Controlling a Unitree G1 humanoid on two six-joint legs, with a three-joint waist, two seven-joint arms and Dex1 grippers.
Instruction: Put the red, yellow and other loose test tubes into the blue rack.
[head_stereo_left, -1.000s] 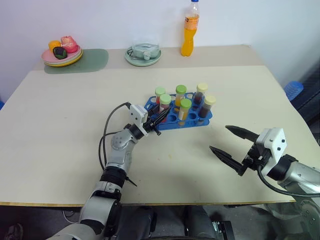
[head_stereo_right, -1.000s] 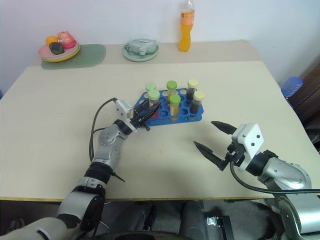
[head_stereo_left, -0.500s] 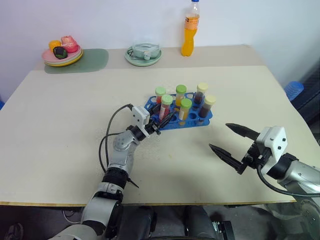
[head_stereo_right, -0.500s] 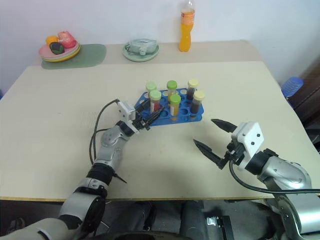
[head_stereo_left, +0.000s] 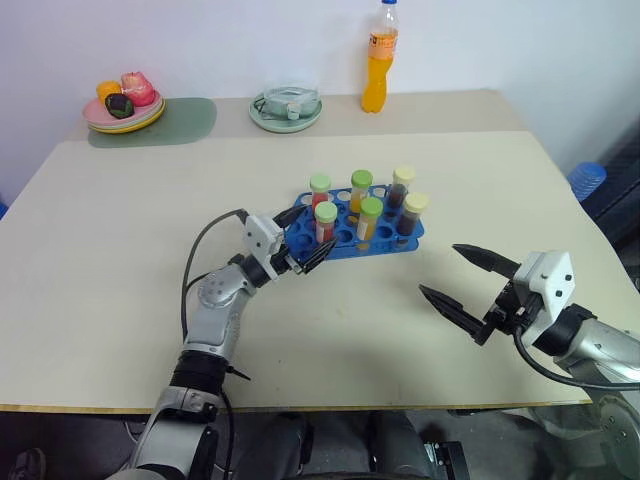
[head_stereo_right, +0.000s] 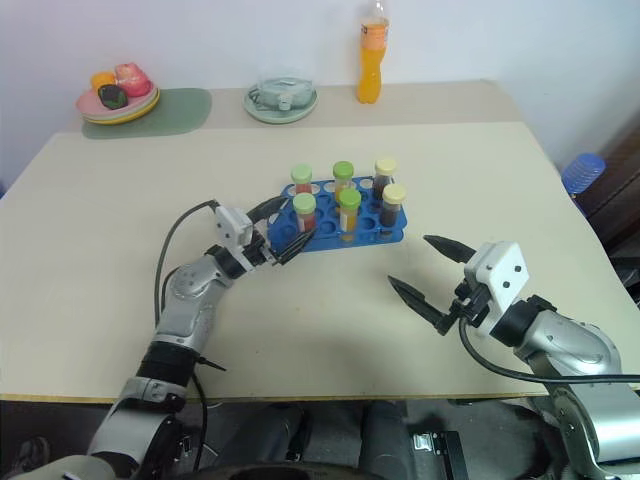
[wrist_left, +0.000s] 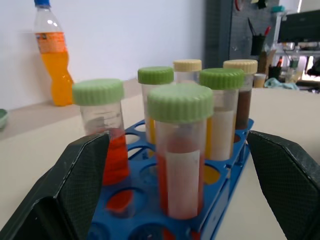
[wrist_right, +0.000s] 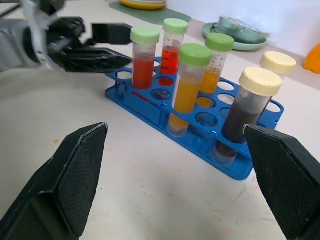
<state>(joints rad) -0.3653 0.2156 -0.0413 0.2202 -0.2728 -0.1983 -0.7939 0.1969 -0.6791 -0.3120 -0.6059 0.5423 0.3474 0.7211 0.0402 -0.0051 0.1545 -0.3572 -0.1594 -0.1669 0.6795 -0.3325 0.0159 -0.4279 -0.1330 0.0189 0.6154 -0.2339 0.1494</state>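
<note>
Pale bench (head_stereo_left: 120, 260) against a white wall: near its middle sits the blue rack (head_stereo_left: 352, 232), with six capped test tubes (head_stereo_left: 370, 219) standing upright in its holes — red, yellow and dark brown liquids under green and cream caps. No tube lies loose beside the rack. The left gripper (head_stereo_left: 313, 251) hovers at the rack's near left corner, fingers (wrist_left: 85, 170) spread wide around nothing, the closest red tube (wrist_left: 181, 150) standing just beyond them. The right gripper (head_stereo_left: 468, 285) hangs well to the rack's right, fingers likewise wide and empty. Judging by this, the loading looks finished. The risk now is the left fingers: a sideways swing could clip the nearest tube or nudge the light rack across the bench.
</note>
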